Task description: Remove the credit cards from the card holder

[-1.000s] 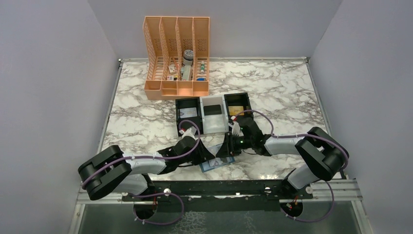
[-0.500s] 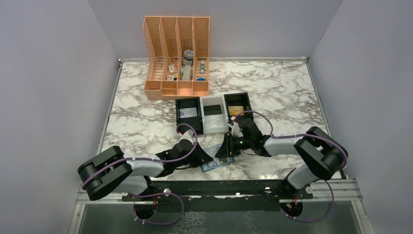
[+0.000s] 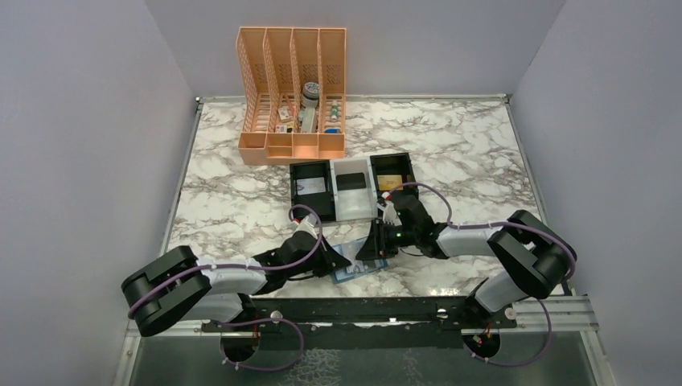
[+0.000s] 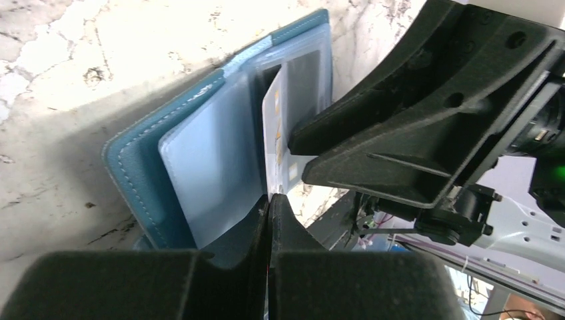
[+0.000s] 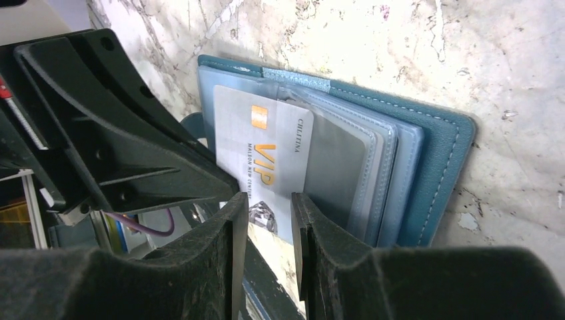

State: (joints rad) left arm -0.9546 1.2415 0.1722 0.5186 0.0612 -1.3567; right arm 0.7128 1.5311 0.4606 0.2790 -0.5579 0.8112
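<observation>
The light-blue card holder [image 3: 361, 268] [image 4: 133, 170] [image 5: 440, 153] lies open on the marble near the front edge, its clear sleeves fanned up. A silver credit card [image 5: 266, 137] [image 4: 275, 113] marked VIP sticks partly out of a sleeve. My left gripper [image 3: 341, 257] [image 4: 270, 199] comes in low from the left and is shut on that card's free edge. My right gripper [image 3: 368, 246] [image 5: 268, 207] faces it from the right, directly over the holder. It is open, a narrow gap between its fingers, and the card's corner shows behind that gap.
A black-and-white three-compartment tray [image 3: 378, 211] stands just behind the grippers, a black card [image 3: 351, 182] in its middle bay. A peach file organiser [image 3: 292, 96] with small items stands at the back. The black front rail [image 3: 362, 310] runs close below the holder.
My left gripper has closed from partly open to shut, pinching the silver card's edge. The left arm's elbow has shifted slightly left. The right arm and holder have stayed put.
</observation>
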